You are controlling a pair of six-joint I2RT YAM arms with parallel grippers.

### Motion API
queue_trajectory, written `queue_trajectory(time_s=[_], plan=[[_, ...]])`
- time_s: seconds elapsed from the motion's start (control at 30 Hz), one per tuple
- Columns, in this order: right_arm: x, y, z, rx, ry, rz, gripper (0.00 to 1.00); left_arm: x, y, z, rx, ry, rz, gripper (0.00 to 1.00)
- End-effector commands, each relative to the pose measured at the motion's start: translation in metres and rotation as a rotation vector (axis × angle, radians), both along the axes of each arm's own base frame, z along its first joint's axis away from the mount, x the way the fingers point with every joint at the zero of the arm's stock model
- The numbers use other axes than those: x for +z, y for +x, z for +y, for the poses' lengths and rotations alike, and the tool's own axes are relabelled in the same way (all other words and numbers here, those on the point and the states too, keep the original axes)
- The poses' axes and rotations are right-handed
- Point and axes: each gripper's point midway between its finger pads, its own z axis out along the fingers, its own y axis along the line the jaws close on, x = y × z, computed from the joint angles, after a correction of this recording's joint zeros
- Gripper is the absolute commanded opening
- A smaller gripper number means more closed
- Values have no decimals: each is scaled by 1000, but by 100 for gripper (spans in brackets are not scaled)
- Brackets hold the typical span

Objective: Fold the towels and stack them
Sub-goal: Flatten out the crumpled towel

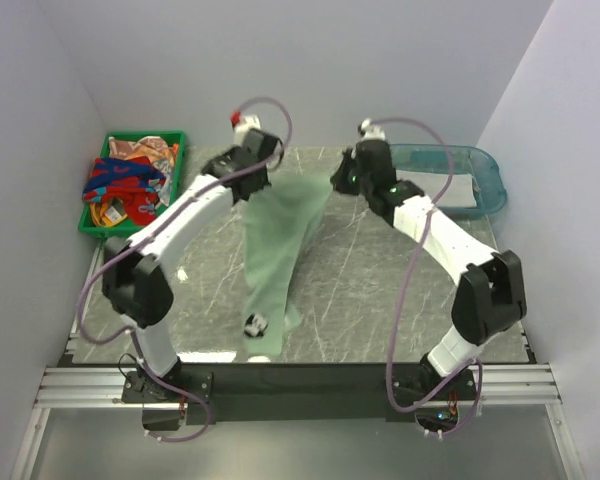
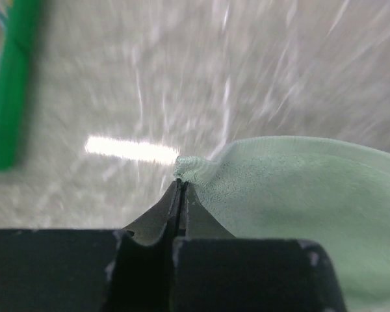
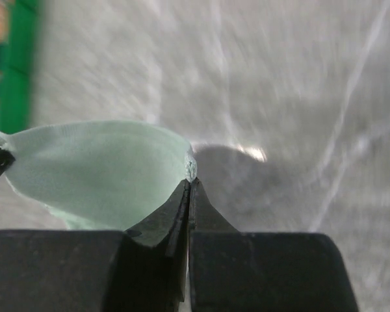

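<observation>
One towel (image 2: 299, 195) corner within left hand (image 2: 180, 187)

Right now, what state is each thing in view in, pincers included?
Sage green towel, unfolded, hanging between both pincers, lower end trailing on the table.
Left pincer, shut on one top corner of it.
Right pincer, shut on the other top corner.
Other towels, heaped unfolded in the green tray.
Blue tub, holds something whitish; folded or not, cannot tell.
</observation>
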Motion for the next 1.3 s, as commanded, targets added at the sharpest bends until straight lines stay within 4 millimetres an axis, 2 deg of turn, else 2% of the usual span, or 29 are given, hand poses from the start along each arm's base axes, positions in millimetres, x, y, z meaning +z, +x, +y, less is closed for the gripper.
queue_trajectory(time_s=[0.0, 0.07, 0.1, 0.17, 0.2, 0.27, 0.3, 0.37, 0.4, 0.43, 0.47, 0.5, 0.57, 0.6, 0.67, 0.7, 0.8, 0.9, 0.97, 1.0, 1.07, 1.1, 1.13, 1.17, 1.2, 1.23, 1.27], plan=[[106, 3, -5, 31, 11, -219, 0, 122, -6, 28, 32, 1, -235, 1], [140, 0, -7, 52, 8, -290, 0, 154, -9, 34, 36, -9, -299, 1], [168, -2, -7, 61, 24, -343, 0, 184, -15, 40, 42, -21, -360, 1], [198, -10, -9, 80, 22, -406, 0, 213, -21, 45, 36, -38, -422, 1], [225, -16, -12, 79, 36, -458, 0, 239, -30, 51, 32, -59, -472, 1], [245, -26, -14, 106, 36, -497, 0, 262, -40, 55, 20, -77, -521, 0], [264, -38, -17, 112, 47, -538, 0, 278, -53, 59, 7, -89, -558, 1], [279, -51, -20, 139, 52, -582, 0, 295, -65, 59, -26, -125, -613, 0], [279, -58, -19, 157, 53, -590, 0, 303, -80, 63, -47, -143, -641, 0], [295, -75, -22, 181, 73, -636, 0, 306, -87, 59, -89, -164, -653, 0], [297, -82, -23, 194, 72, -649, 0, 315, -94, 58, -107, -187, -688, 0], [302, -98, -25, 231, 77, -677, 0, 320, -111, 57, -150, -206, -708, 0], [306, -114, -27, 261, 82, -699, 0, 327, -127, 54, -205, -226, -737, 0], [310, -130, -30, 285, 86, -720, 0, 332, -143, 53, -243, -245, -760, 0], [311, -149, -31, 336, 85, -736, 0, 336, -159, 46, -320, -276, -776, 0], [316, -165, -35, 349, 91, -757, 0, 339, -172, 48, -349, -297, -794, 0], [327, -192, -43, 375, 101, -799, 0, 345, -193, 47, -417, -350, -815, 0], [331, -204, -47, 382, 114, -800, 0, 344, -199, 45, -437, -381, -797, 0], [329, -203, -45, 381, 127, -772, 0, 337, -195, 44, -423, -370, -762, 0], [330, -197, -44, 374, 129, -760, 0, 332, -187, 41, -397, -366, -738, 0], [323, -184, -45, 331, 121, -717, 0, 316, -170, 49, -298, -310, -687, 0], [313, -169, -41, 318, 106, -676, 0, 301, -155, 45, -256, -278, -648, 0], [307, -157, -43, 281, 88, -651, 0, 292, -144, 54, -182, -233, -634, 0], [298, -146, -43, 264, 73, -626, 0, 283, -134, 52, -163, -209, -612, 0], [277, -125, -36, 258, 49, -569, 0, 260, -112, 50, -122, -182, -561, 0], [267, -112, -33, 249, 42, -550, 0, 247, -101, 46, -123, -185, -530, 0], [246, -96, -34, 233, 28, -506, 0, 219, -74, 48, -84, -175, -484, 0]])
